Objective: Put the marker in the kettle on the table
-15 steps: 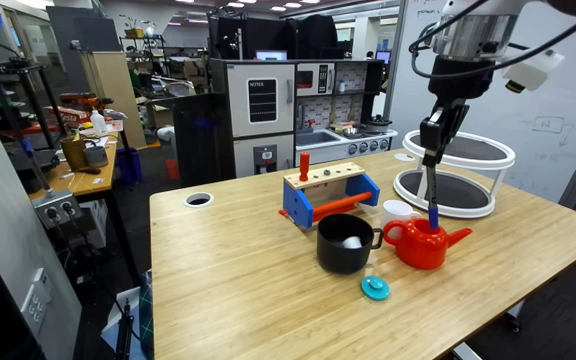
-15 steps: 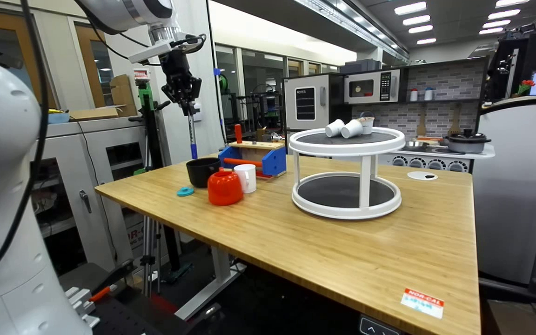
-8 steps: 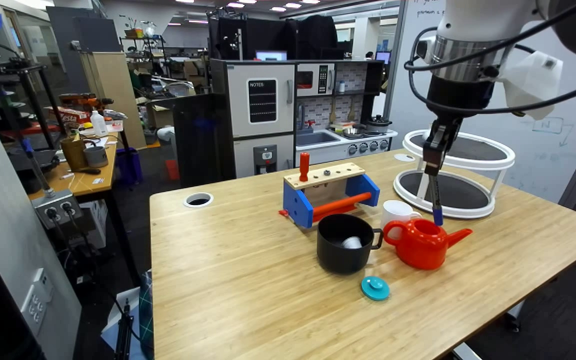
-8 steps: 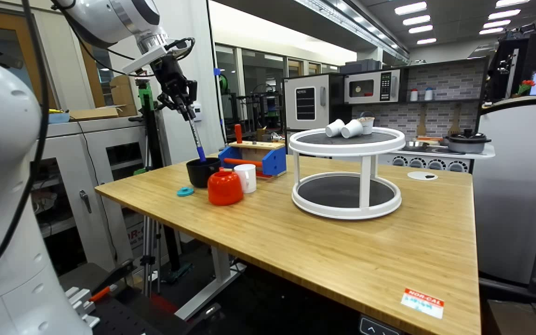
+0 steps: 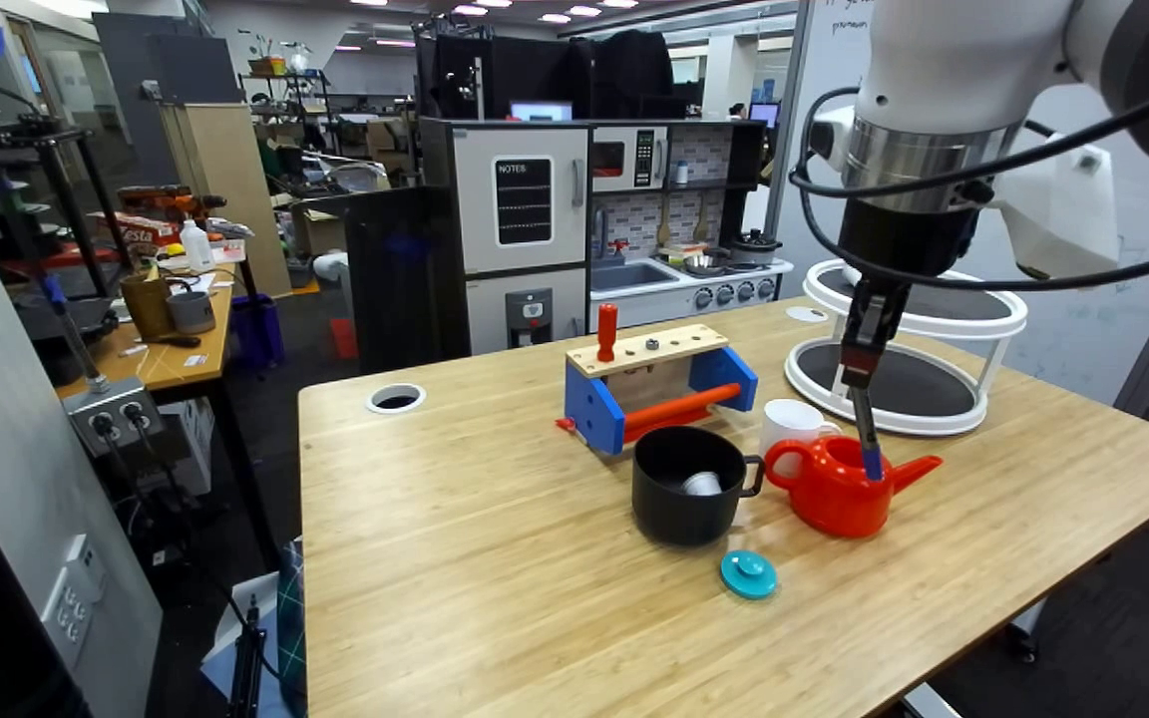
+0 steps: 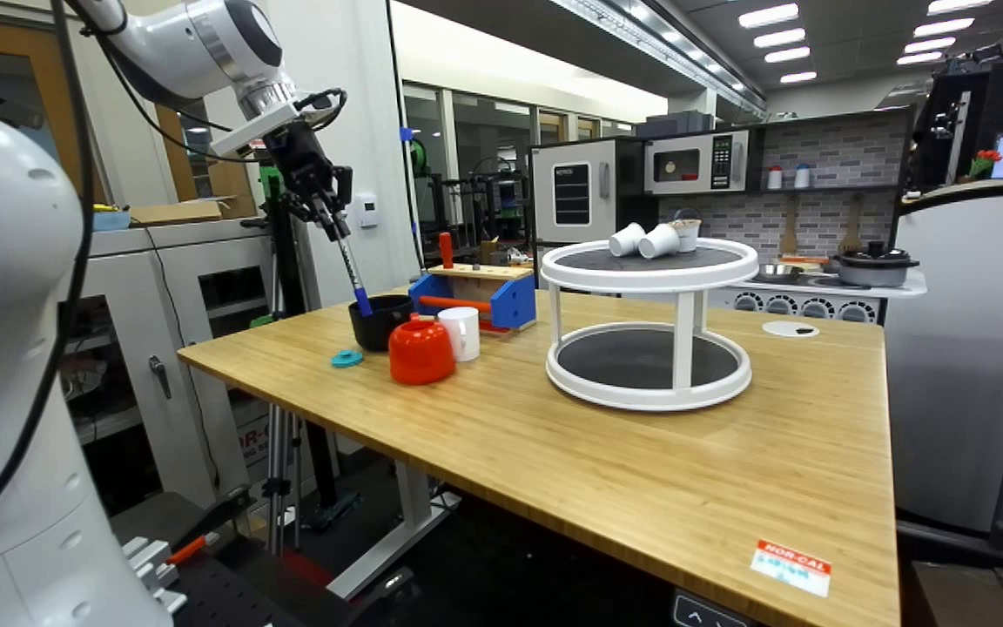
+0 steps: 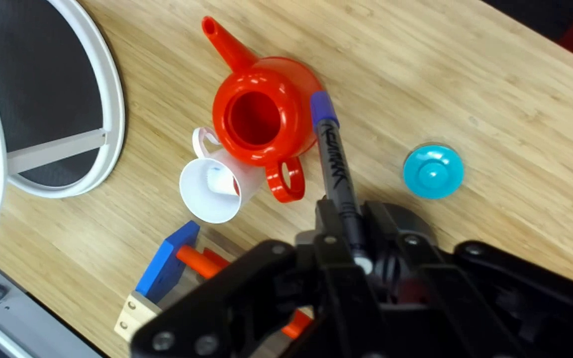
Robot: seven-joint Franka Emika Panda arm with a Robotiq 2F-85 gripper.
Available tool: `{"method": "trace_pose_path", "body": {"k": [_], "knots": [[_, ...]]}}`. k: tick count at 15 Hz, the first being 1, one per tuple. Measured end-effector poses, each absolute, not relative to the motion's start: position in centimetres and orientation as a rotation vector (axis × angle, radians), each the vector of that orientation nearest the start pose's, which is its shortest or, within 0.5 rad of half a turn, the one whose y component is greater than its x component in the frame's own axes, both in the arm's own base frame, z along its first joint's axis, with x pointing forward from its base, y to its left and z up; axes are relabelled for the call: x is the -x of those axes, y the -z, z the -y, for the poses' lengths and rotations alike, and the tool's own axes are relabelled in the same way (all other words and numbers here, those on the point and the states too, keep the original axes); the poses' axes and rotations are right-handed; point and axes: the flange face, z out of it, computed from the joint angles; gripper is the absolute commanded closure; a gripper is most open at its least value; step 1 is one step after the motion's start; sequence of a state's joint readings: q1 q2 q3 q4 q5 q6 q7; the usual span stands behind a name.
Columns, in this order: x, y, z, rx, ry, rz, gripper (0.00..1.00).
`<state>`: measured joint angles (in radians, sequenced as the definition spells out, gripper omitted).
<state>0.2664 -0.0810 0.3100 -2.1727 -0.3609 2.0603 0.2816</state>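
My gripper (image 5: 859, 371) is shut on the marker (image 5: 866, 424), a grey stick with a blue cap. The marker leans, cap end down, in both exterior views (image 6: 353, 277). The red kettle (image 5: 839, 511) stands upright on the wood table (image 5: 495, 568), its round opening facing up. In the wrist view the cap of the marker (image 7: 336, 154) overlaps the side of the kettle (image 7: 294, 82), beside the opening. In an exterior view the marker is apart from the kettle (image 6: 421, 357), above and left of it. The marker hides part of the black pot there.
A black pot (image 5: 679, 509) with a white cup inside and a white mug (image 5: 789, 424) stand beside the kettle. A turquoise lid (image 5: 748, 575) lies in front. A blue toy bench (image 5: 599, 404) and a two-tier white stand (image 6: 649, 396) are also on the table.
My gripper has come down and tilted, with the marker still held. The marker has gone from near upright to leaning, and its cap is lower. The kettle has not moved.
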Motion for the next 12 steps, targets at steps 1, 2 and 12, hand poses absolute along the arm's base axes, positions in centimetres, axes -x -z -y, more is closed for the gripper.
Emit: {"method": "trace_pose_path", "body": {"k": [1,2,12], "knots": [[-44.0,-42.4,-27.4,3.360,0.181,0.831,0.96],[-43.7,-42.0,-27.9,3.356,0.173,0.854,0.96],[-41.2,-37.7,-29.9,3.445,-0.179,0.891,0.96]]}}
